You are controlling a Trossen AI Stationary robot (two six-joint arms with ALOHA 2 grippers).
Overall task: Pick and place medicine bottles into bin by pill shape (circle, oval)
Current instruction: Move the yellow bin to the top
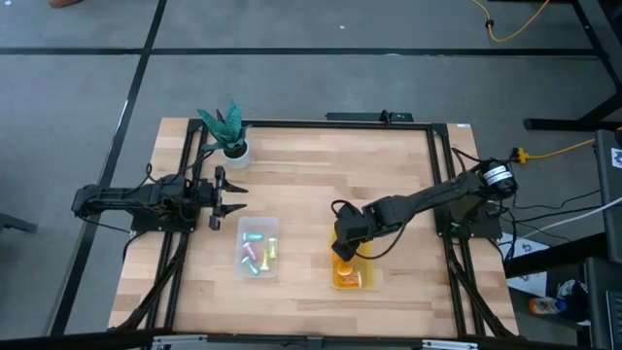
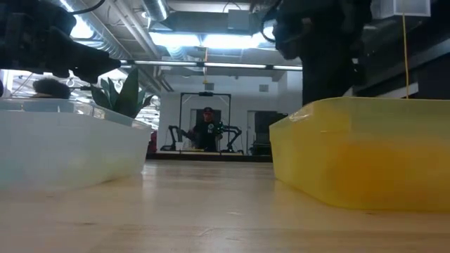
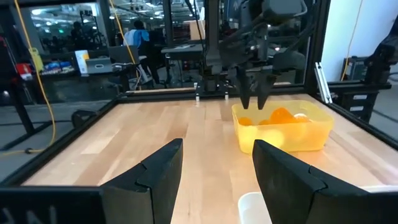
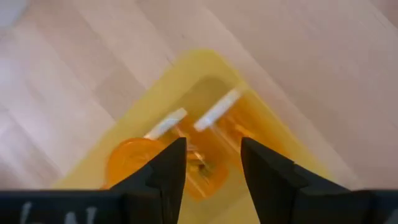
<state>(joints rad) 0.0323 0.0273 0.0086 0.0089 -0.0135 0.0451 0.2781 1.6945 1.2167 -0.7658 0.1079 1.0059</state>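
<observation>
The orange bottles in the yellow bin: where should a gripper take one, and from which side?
Grip an orange bottle across its round body, not its white cap, coming straight down: they seem to lie on their sides and the yellow bin has walls that block sideways reach. The open right gripper hangs above it; the left gripper waits far left.

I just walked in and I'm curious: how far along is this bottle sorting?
It looks nearly finished. Pale green and pink bottles lie in the clear bin, orange ones in the yellow bin, and no bottle shows loose on the table. The right gripper hangs over the yellow bin, jaws open with nothing between them. The left gripper waits beside the clear bin, open.
</observation>
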